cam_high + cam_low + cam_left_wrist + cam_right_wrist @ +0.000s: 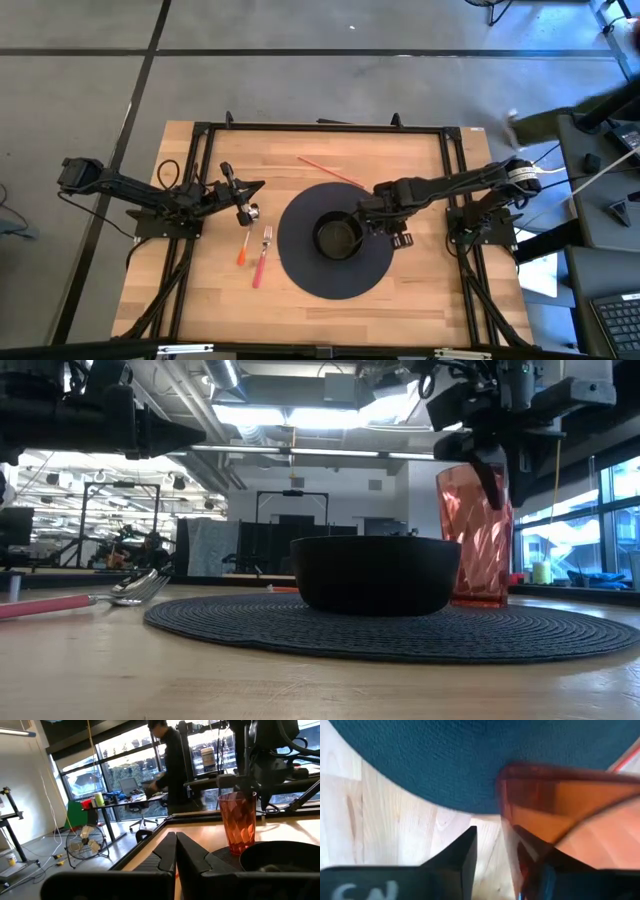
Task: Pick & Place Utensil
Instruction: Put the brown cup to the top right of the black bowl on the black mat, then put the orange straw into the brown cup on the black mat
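Observation:
A red faceted cup [478,535] stands upright on the dark round placemat [300,270], beside the black bowl [337,237]. My right gripper [495,832] points down over the cup's rim and is open, one finger inside the cup and one outside. A pink-handled fork [262,255] and an orange-handled utensil [243,250] lie flat on the wood, left of the mat. My left gripper [176,855] hovers shut and empty above the table's left part, pointing roughly level toward the cup. My right gripper straddles the cup's wall [506,835] just below the rim, coming from above. The outer finger [470,850] stands clear of the wall. The inner finger [532,852] shows through the red wall close behind it; whether it touches I cannot tell. The cup stands on the mat.
A thin red stick [330,172] lies on the wood beyond the mat. The table's black frame [320,127] runs along its far edge and sides. Bare wood shows at the near edge. A person stands at a desk in the room beyond [172,760].

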Controlling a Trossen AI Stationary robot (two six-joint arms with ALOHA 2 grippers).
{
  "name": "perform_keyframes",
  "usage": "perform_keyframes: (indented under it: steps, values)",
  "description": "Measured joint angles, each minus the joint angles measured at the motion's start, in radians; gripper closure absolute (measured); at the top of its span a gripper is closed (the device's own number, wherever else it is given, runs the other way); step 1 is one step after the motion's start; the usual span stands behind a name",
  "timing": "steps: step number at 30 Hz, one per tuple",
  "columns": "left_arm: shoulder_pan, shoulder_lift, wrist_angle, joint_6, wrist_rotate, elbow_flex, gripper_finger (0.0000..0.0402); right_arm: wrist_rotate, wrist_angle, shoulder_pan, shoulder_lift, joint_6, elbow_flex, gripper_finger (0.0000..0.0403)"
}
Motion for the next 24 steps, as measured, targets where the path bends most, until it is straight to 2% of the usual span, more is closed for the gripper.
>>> perform_keyframes:
  steps: [9,18,21,24]
  values:
    - [0.0,0.0,0.0,0.0,0.0,0.0,0.04,0.001,-0.055,-0.001,0.0,0.008,0.123,0.0259]
    - [0.0,0.0,0.0,0.0,0.0,0.0,0.0398,0.003,-0.137,-0.001,-0.002,-0.031,0.397,0.0258]
    - [0.0,0.0,0.0,0.0,0.0,0.0,0.04,0.061,-0.14,-0.001,-0.002,-0.035,0.519,0.0258]
    - [0.0,0.0,0.0,0.0,0.0,0.0,0.04,0.226,-0.103,-0.001,-0.002,-0.026,0.634,0.0258]
